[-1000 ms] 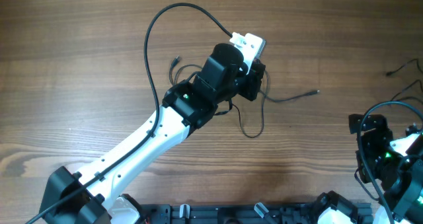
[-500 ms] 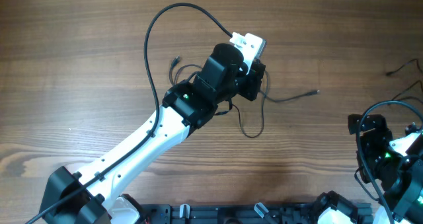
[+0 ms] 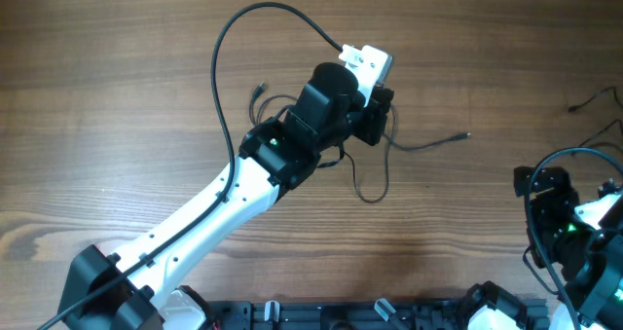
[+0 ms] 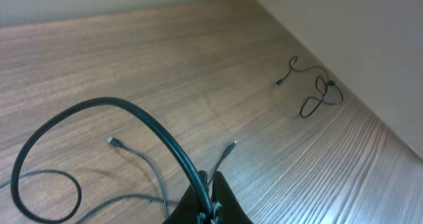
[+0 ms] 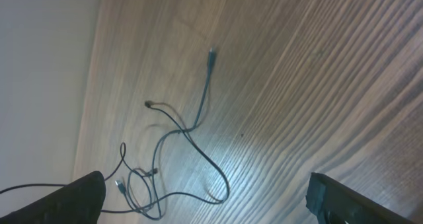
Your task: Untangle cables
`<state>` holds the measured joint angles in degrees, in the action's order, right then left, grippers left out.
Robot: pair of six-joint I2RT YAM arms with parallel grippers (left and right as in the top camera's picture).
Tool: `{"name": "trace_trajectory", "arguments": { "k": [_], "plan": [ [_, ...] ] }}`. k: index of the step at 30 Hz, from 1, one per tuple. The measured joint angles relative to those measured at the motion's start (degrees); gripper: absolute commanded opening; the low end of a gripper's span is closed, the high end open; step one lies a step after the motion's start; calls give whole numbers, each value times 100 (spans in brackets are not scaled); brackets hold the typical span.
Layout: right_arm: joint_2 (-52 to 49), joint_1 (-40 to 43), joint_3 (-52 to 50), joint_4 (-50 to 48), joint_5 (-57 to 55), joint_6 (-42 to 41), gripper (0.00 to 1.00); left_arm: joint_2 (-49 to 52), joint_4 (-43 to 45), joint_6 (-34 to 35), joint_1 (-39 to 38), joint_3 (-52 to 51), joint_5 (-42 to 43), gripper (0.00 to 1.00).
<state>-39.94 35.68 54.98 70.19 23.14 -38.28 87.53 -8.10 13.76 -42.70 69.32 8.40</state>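
Thin black cables [image 3: 428,143] lie tangled on the wooden table around my left gripper [image 3: 384,133], with a loop [image 3: 370,196] below it and a connector end [image 3: 258,89] to its left. In the left wrist view the left gripper [image 4: 211,184] is shut, and a thin cable [image 4: 223,158] runs from its tip into the jaws. A second thin cable [image 4: 135,156] lies left of them. A separate small cable bundle [image 4: 317,95] lies far off. My right gripper [image 5: 211,204] stands open and empty, above loosely curled cables [image 5: 198,105].
A thicker dark cable [image 4: 99,104] arcs across the left wrist view in front of the fingers. It is held in the left gripper's fingers. More thin cable [image 3: 589,102] runs off the table's right edge near the right arm [image 3: 560,213]. A pale wall [image 4: 344,26] borders the table.
The left gripper has crept very slightly up and to the right. The cables and the right arm lie as before.
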Motion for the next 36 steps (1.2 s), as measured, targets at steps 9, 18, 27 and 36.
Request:
{"name": "trace_trajectory", "arguments": {
  "k": [9,18,27,36],
  "plan": [
    [0,0,0,-44,-4,0,100,0,70,0,0,0,0,4],
    [0,0,0,-44,-4,0,100,0,70,0,0,0,2,4],
    [0,0,-2,-197,-160,2,100,0,863,-2,0,0,1679,4],
    [0,0,-2,-199,-177,111,100,-2,1182,28,339,0,3075,4]
  ]
}}
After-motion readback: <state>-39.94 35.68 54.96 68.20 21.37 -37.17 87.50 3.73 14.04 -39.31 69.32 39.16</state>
